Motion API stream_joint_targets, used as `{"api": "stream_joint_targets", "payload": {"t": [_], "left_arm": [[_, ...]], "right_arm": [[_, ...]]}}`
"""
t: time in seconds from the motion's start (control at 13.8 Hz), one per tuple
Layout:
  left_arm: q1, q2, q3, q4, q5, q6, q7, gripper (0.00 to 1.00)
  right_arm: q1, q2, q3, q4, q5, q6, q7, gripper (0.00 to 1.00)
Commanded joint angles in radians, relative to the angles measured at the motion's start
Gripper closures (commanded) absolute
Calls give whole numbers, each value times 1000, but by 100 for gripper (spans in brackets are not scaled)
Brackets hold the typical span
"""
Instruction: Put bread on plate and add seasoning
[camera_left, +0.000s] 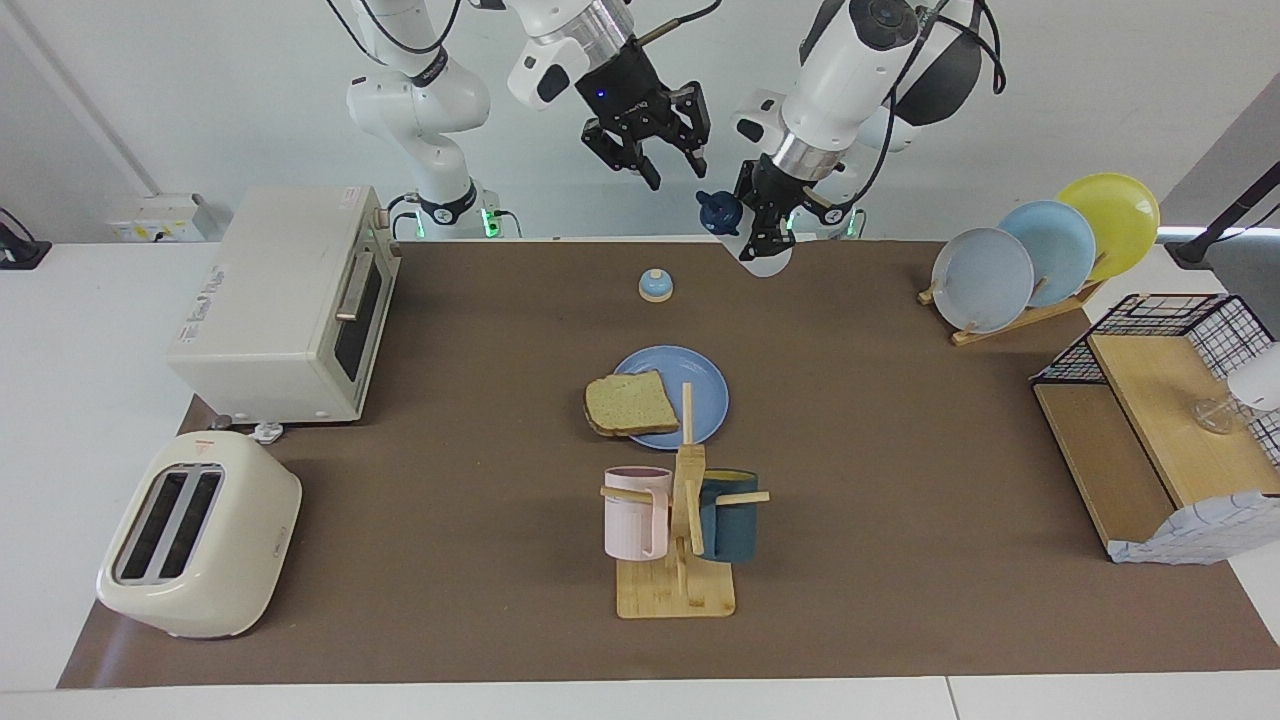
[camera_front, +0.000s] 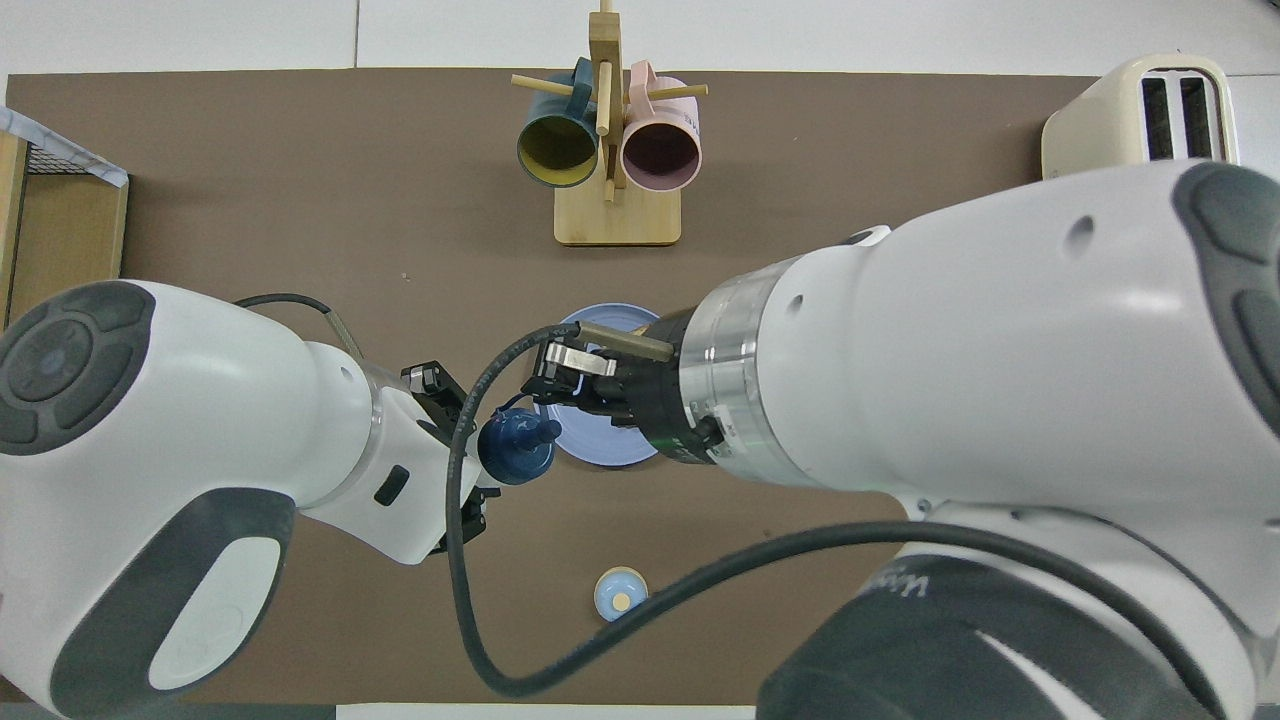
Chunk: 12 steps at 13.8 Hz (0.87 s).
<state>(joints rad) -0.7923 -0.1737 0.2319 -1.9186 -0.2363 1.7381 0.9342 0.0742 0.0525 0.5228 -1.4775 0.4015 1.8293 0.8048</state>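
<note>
The bread (camera_left: 630, 403) lies on the blue plate (camera_left: 690, 385) in the middle of the mat and overhangs its rim toward the right arm's end. My left gripper (camera_left: 765, 225) is shut on the seasoning bottle (camera_left: 768, 260) and holds it tilted in the air, navy cap (camera_left: 720, 212) sideways, over the mat on the robots' side of the plate. In the overhead view the cap (camera_front: 515, 450) shows beside the plate's rim (camera_front: 600, 450). My right gripper (camera_left: 672, 165) is open and empty, raised over the plate. In the overhead view it hides the bread.
A small blue-topped bell (camera_left: 655, 285) sits nearer to the robots than the plate. A mug rack (camera_left: 680, 540) with two mugs stands farther out. An oven (camera_left: 290, 300) and toaster (camera_left: 200, 535) are at the right arm's end, a plate rack (camera_left: 1040, 250) and wire shelf (camera_left: 1150, 420) at the left arm's.
</note>
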Motion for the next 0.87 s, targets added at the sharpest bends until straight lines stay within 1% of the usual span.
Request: {"api": "stream_joint_targets", "payload": {"t": [0.0,0.36,0.8], "left_arm": [[-2,-30,7,-30,-20,-6,25,100],[-10,-35,9,-40,-20,0,20,100],[-11,-44,7,-56,-20,8,18,100]], "right_arm": [[-17,-17,32,-29,-23,18,17,48],[-17,-33,52,-59,-24,24,19,52],[-19,-54,54,-101,-24,30,14,53]]}}
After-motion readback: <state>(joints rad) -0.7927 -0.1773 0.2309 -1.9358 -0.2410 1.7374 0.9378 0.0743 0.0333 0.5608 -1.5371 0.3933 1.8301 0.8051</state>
